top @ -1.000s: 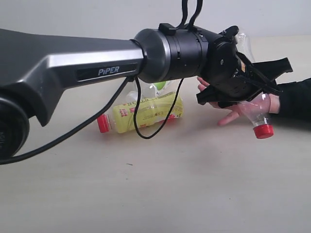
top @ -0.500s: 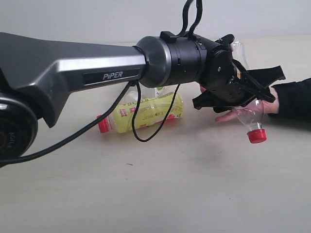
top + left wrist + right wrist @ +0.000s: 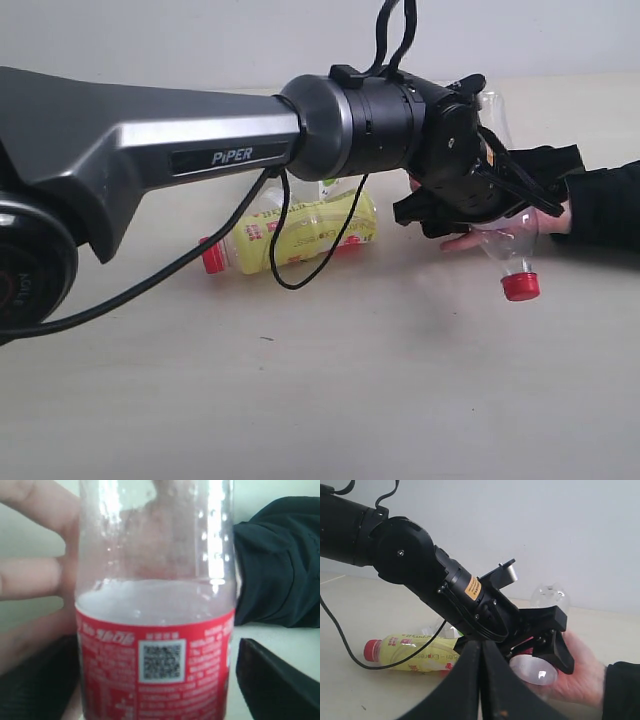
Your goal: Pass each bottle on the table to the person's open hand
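The red-labelled bottle (image 3: 508, 255) lies across the person's open hand (image 3: 462, 241), red cap hanging down toward the table (image 3: 400, 380). My left gripper (image 3: 490, 192) straddles it with its jaws open; in the left wrist view a gap shows between one finger (image 3: 272, 680) and the bottle (image 3: 155, 670). The hand's fingers (image 3: 30, 580) sit behind the bottle. A yellow-labelled bottle (image 3: 300, 232) lies on its side further left, a green-and-white one (image 3: 330, 186) partly hidden behind it. My right gripper (image 3: 481, 647) is shut and empty, hanging back from the hand (image 3: 585, 672).
The red-labelled bottle's clear base end shows behind the left gripper, also seen in the right wrist view (image 3: 547, 597). A black cable (image 3: 300, 270) loops down from the left arm in front of the yellow bottle. The person's black sleeve (image 3: 605, 205) comes in from the right.
The left gripper has sunk slightly and its jaws have spread. The red-labelled bottle has dropped lower into the hand, cap end nearer the table. The right gripper stays shut.
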You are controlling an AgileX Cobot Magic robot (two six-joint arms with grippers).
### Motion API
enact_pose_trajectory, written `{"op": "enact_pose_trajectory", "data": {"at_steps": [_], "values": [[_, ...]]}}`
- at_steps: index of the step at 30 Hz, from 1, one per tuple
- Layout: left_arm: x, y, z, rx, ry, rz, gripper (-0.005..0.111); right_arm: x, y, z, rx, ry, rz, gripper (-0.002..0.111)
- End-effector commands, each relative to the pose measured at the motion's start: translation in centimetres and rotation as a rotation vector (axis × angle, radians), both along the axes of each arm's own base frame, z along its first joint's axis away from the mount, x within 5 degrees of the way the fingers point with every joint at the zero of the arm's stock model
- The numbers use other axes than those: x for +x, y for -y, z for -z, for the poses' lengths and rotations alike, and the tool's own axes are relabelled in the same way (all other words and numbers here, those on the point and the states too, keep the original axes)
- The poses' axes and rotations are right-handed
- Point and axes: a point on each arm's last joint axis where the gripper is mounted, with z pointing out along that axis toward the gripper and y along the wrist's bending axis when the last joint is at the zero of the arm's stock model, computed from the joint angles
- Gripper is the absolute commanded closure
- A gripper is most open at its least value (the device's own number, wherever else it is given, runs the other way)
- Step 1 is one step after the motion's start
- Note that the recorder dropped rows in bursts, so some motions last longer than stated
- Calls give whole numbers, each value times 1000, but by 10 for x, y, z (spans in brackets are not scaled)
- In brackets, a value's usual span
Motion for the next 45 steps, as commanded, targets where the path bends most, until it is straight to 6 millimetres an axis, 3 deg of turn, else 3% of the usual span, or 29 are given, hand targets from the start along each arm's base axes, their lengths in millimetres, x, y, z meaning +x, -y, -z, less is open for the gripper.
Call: {"op": "enact_pose_trajectory", "data": {"at_steps": [1,12,23,25,28,29,30,31,32,34,37,41,45], "values": [[0,-1,0,4,-1,2,24,0,0,1,-7,5,2,108],[-3,-8,-40,19,82,73,24,0,0,1,-7,5,2,108],[2,-46,-78,127,53,111,27,0,0,1,-7,5,2,108],[2,-55,-89,162,59,144,33,0,0,1,-7,5,2,108],[-1,-72,-109,208,60,183,53,0,0,1,-7,5,2,108],[-1,-79,-117,219,57,185,63,0,0,1,-7,5,2,108],[-5,-90,-131,239,55,194,84,0,0,1,-7,5,2,108],[-7,-96,-138,254,60,206,95,0,0,1,-7,5,2,108],[-13,-105,-152,310,79,229,106,0,0,1,-7,5,2,108],[-21,-125,-169,438,108,222,106,0,0,1,-7,5,2,108],[-36,-153,-186,492,139,172,107,0,0,1,-7,5,2,108],[-81,-194,-209,353,402,142,107,0,0,1,-7,5,2,108],[-137,-234,-198,179,631,133,107,0,0,1,-7,5,2,108]]}}
